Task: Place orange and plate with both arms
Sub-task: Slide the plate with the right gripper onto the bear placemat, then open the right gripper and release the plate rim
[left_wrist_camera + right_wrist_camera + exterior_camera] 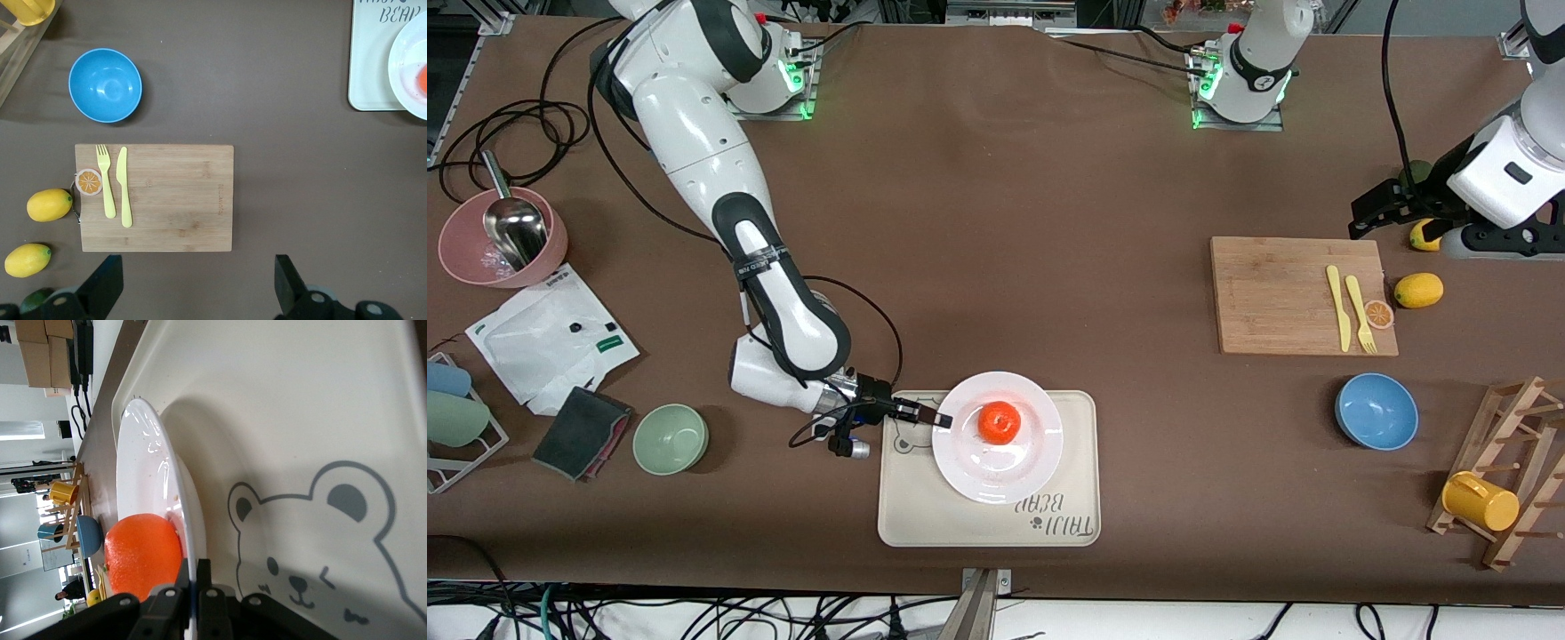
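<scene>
The white plate [960, 462] lies on the cream bear-printed tray [907, 507], or just over it; I cannot tell which. The orange [999, 422] rests on the plate. My right gripper [941, 420] is shut on the plate's rim at the edge toward the right arm's end. In the right wrist view its jaws [193, 577] pinch the rim [143, 473], with the orange [141, 553] beside them and the tray [300, 420] under them. My left gripper [1371, 212] waits open and empty in the air at the left arm's end of the table, and it also shows in the left wrist view [197, 287].
A bamboo cutting board [1294, 295] holds a yellow knife, a fork and an orange slice [1379, 314]. Lemons [1418, 290] lie beside it. A blue bowl [1376, 411], a wooden rack with a yellow mug [1480, 500], a green bowl [671, 437] and a pink bowl [503, 236] stand around.
</scene>
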Controlling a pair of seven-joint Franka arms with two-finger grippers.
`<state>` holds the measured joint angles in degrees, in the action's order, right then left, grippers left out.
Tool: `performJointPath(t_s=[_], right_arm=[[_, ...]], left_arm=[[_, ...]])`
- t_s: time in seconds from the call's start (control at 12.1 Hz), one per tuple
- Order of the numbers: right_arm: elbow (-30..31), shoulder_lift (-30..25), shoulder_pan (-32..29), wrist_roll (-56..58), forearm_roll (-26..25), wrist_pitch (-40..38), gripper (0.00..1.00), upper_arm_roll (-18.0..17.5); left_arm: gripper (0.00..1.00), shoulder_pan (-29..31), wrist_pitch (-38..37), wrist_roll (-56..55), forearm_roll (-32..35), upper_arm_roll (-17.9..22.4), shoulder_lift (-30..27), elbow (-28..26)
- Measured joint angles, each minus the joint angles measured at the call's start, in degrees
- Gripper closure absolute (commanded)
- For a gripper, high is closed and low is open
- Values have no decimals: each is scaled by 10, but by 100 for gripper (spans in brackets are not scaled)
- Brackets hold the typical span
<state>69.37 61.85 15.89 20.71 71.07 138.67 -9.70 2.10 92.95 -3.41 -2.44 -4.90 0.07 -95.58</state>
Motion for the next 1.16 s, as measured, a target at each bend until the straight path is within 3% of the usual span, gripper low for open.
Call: performJointPath(t_s=[0.08,0.17,0.58,0.91,1.08,1.16], right_arm=[[0,0,0,-1,0,0,53,0],[-1,0,0,-1,0,0,47,0],[6,-12,0,-5,-30,1,46,1],[100,-108,-13,-12,-92,0,37,3],[174,-179,-22,-12,-126,-1,24,3],[220,-222,-26,-12,-148,-1,5,4]], left_arm=[[0,0,0,0,0,0,0,0],[0,0,0,0,0,0,0,0],[0,0,0,0,0,0,0,0],[0,0,0,0,0,0,0,0],[0,0,0,0,0,0,1,1],[0,0,0,0,0,0,1,1]])
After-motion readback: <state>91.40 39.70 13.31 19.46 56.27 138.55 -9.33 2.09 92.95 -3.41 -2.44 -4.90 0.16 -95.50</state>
